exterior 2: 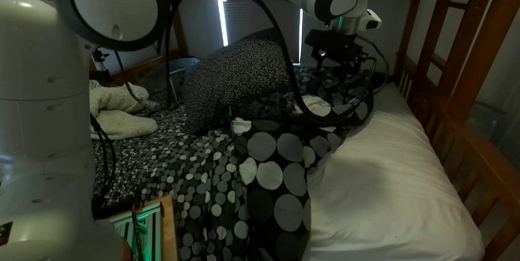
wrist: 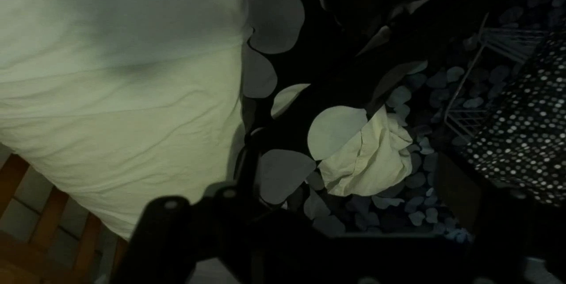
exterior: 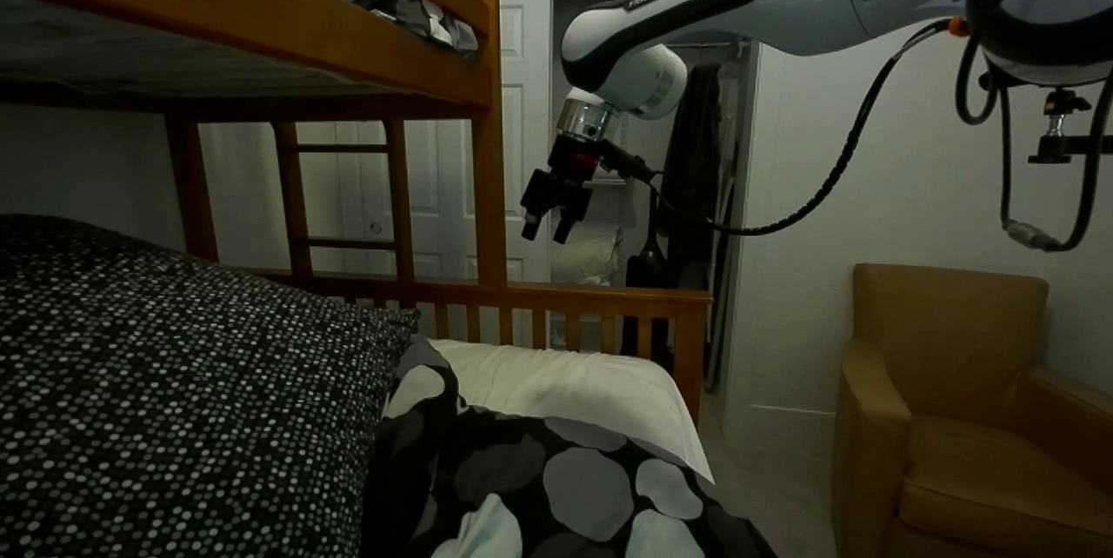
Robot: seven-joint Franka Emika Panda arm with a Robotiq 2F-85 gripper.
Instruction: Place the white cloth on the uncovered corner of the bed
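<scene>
I hang my blunt black pincer (exterior: 546, 233) spread above the slatted wooden bed (exterior: 489, 193), where the white sheet (exterior 2: 378, 188) lies soft and faintly rippled over the corner by the rail (exterior: 600, 299), touching the dark blanket (exterior 2: 270, 175) with its big grey and cream circles.

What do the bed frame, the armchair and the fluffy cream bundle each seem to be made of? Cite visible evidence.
The bed frame looks like stained wood, perhaps varnished: smooth, squared and orange-brown.
The armchair seems upholstered, dull-finished, with rounded, seamed padding; fabric or leather, I cannot tell.
The fluffy cream bundle looks like matt fleece, possibly synthetic, from its nubbly pile.
</scene>
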